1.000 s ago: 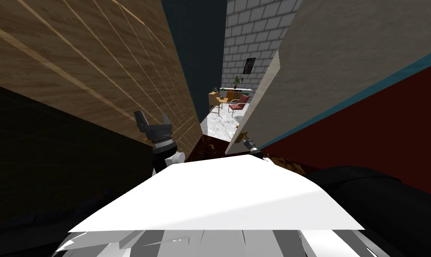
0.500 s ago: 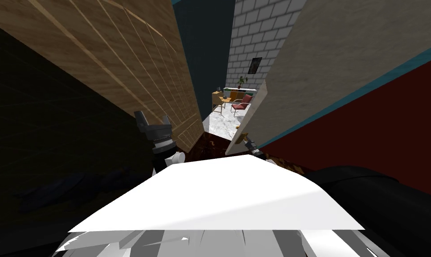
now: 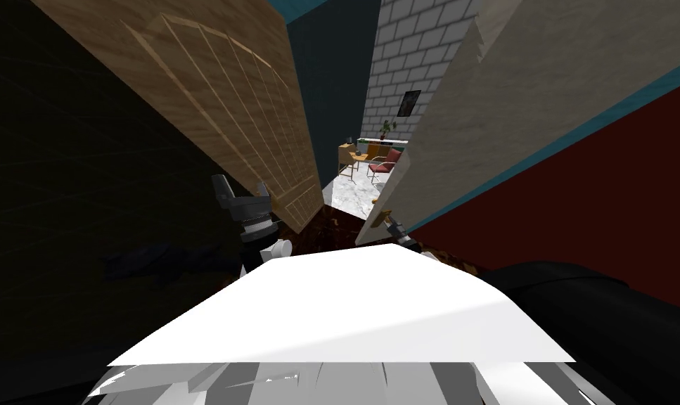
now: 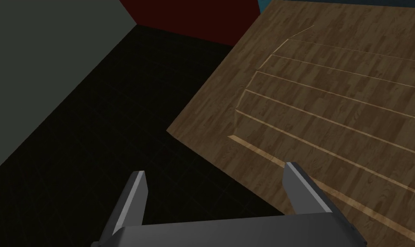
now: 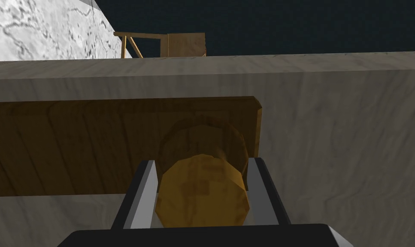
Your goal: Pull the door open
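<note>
Two hands: right hand (image 5: 202,162) clamped on knob (image 5: 202,197), left hand (image 4: 215,169) spread wide, empty. Door (image 3: 486,126) stands partly ajar, gap (image 3: 352,190) showing; wider swing left to pull.

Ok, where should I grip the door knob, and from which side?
Grip the round knob across its sides, coming straight at its face. It sticks out from a brown plate on the pale door, so its sides are free; the right gripper is shut on it that way.
</note>
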You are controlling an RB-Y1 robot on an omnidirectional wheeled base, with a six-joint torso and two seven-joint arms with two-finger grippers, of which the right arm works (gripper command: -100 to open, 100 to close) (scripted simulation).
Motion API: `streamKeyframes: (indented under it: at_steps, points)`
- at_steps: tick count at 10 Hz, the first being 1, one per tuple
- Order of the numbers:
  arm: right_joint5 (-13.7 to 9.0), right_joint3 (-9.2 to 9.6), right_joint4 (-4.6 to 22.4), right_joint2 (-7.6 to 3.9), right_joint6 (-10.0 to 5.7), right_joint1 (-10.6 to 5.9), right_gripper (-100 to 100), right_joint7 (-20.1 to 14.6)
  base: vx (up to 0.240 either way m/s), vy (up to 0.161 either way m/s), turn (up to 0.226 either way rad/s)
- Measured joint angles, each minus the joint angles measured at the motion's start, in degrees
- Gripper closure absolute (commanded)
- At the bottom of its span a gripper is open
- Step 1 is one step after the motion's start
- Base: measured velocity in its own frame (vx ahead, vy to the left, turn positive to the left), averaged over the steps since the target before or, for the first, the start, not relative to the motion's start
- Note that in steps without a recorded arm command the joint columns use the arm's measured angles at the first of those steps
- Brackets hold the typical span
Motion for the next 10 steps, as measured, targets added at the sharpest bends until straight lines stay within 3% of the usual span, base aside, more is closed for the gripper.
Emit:
streamKeyframes:
  at_steps: [5,10]
  points:
    - [0.31,0.09,1.62,-1.74,-3.12,0.48,100,-1.14,-0.185,-0.073,0.092]
    - [0.54,0.36,2.7,-2.72,-5.07,0.24,100,-1.85,-0.191,-0.092,0.136]
